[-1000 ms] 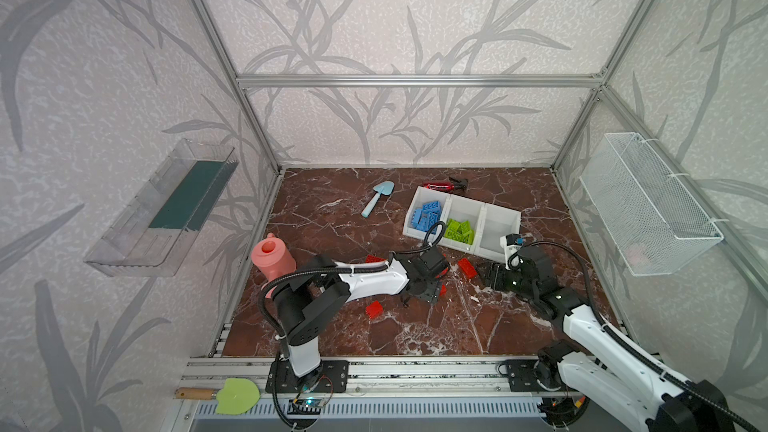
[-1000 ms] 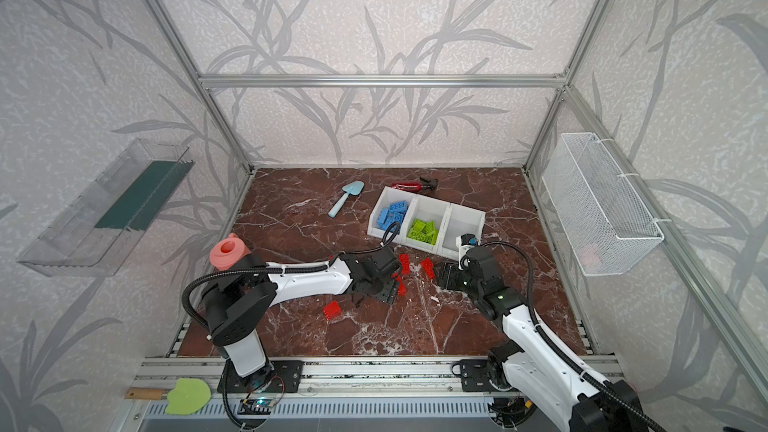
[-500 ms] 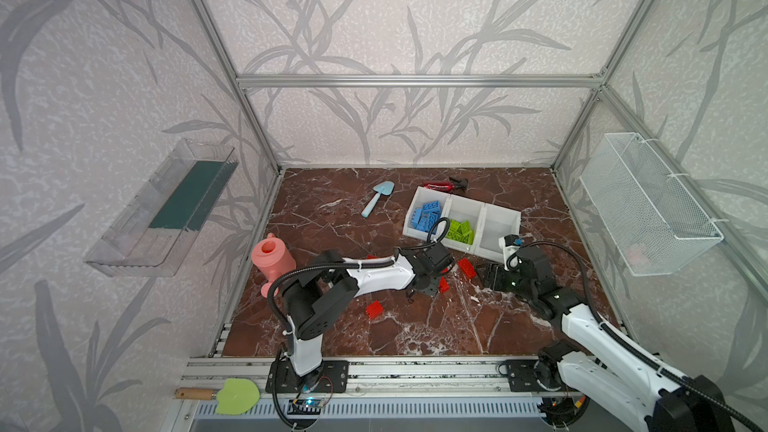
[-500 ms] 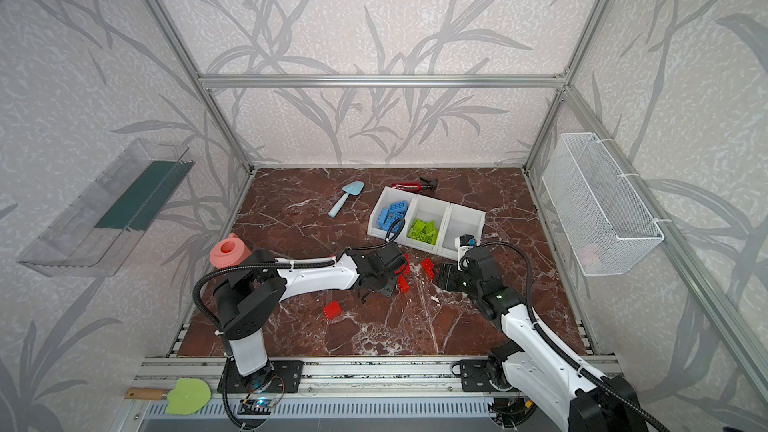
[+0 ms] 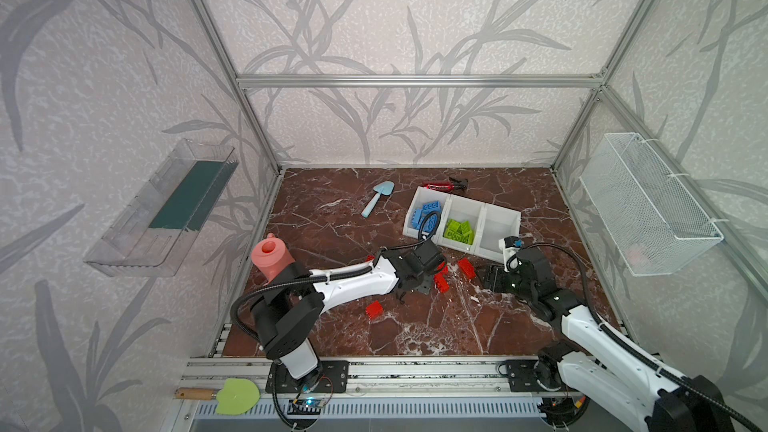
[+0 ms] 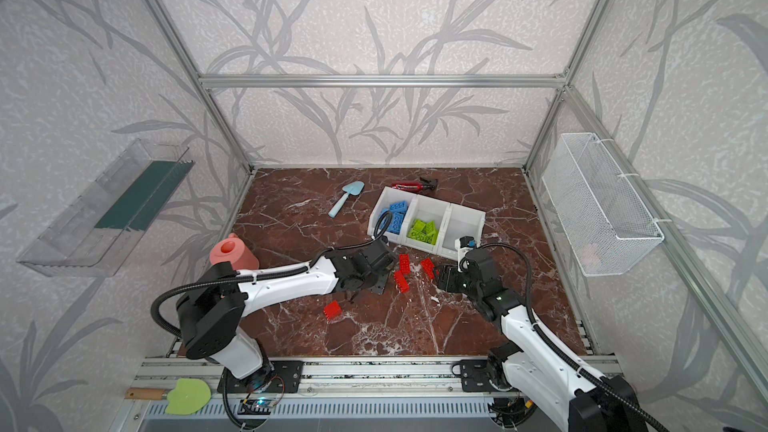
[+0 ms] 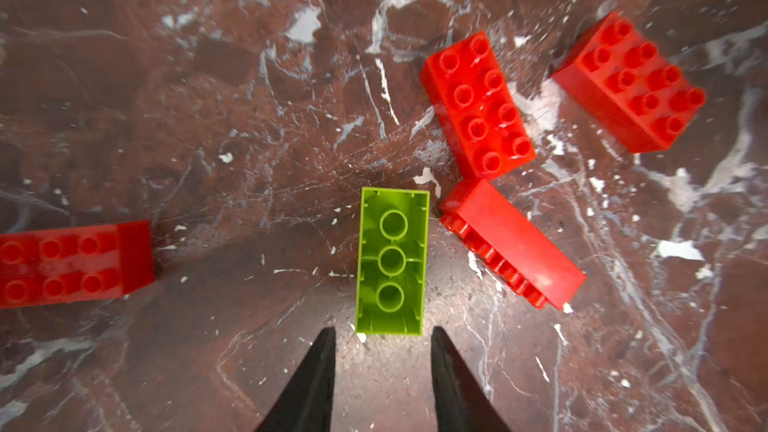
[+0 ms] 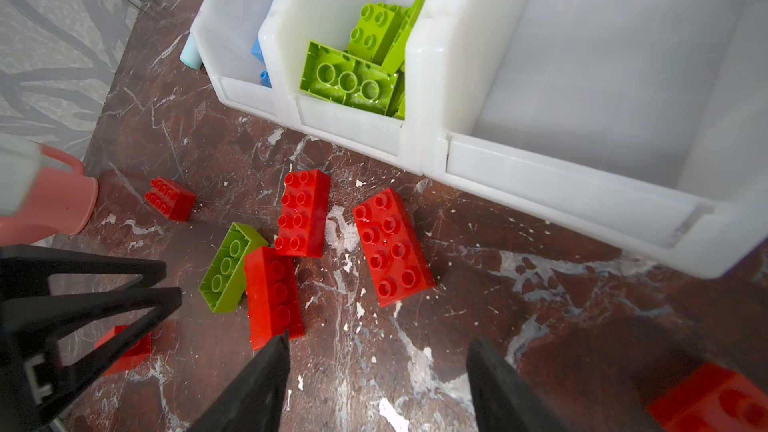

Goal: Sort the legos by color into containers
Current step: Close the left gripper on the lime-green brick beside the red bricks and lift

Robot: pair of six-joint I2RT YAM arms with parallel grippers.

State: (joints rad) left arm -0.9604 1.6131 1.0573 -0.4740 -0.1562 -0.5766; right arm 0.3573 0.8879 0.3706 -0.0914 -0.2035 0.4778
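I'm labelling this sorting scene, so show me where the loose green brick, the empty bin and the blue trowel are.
green brick (image 7: 390, 259): left wrist view, centre of its hollow underside.
empty bin (image 8: 561, 193): right wrist view, its front wall.
blue trowel (image 5: 375, 200): in a top view, upper handle.

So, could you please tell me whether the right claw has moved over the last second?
No. In a top view the right claw stays put, just in front of the front wall of the empty white container.
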